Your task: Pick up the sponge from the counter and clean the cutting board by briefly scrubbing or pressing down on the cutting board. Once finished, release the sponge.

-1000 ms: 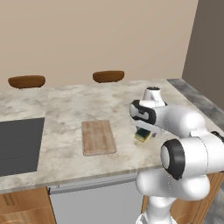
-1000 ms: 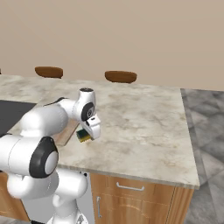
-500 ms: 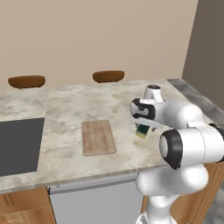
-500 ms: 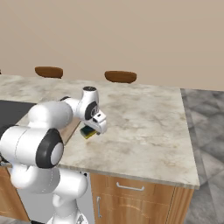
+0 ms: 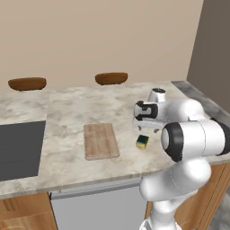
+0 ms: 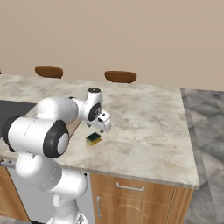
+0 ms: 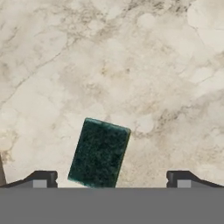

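While sponge [image 7: 99, 153] lies flat on counter [image 7: 131, 65], gripper [image 7: 111, 180] hovers above, jaws wide; cutting board [image 5: 100, 140] nearby, apart.

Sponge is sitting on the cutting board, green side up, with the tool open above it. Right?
Not quite. The sponge lies on the bare counter, to the right of the cutting board and apart from it, as the left base view shows. It is green side up, with the open tool above it.
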Controlling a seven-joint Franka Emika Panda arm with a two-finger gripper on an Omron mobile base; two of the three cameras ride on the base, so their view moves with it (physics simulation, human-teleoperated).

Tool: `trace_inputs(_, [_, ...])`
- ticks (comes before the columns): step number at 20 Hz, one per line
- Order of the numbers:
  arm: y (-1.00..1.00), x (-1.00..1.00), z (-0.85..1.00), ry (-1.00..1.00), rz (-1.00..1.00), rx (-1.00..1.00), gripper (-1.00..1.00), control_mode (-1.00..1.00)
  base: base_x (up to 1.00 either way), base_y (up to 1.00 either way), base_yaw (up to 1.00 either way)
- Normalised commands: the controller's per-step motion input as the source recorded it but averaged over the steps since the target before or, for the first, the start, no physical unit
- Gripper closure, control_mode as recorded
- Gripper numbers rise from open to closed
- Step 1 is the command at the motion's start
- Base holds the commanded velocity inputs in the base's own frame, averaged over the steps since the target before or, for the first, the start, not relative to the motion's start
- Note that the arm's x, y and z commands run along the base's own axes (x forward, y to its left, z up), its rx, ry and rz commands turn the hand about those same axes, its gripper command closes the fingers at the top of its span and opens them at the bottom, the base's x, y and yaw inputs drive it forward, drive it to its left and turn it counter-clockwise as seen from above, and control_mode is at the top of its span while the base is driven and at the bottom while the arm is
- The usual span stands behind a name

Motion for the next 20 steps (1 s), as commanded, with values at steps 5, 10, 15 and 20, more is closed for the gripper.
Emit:
trace_inputs(5, [0.00,-0.21,0.46,0.00,0.10,0.03,-1.00,-1.00,0.00,0.00,0.00])
trace_inputs(10, [0.00,-1.00,0.34,-0.15,0.19,0.00,-1.00,-1.00,0.00,0.00,0.00])
trace_inputs(15, [0.00,-1.00,0.18,-0.20,0.21,-0.01,-1.00,-1.00,0.00,0.00,0.00])
trace_inputs(20, [0.04,-1.00,0.04,-0.29,0.27,-0.07,-1.00,-1.00,0.00,0.00,0.00])
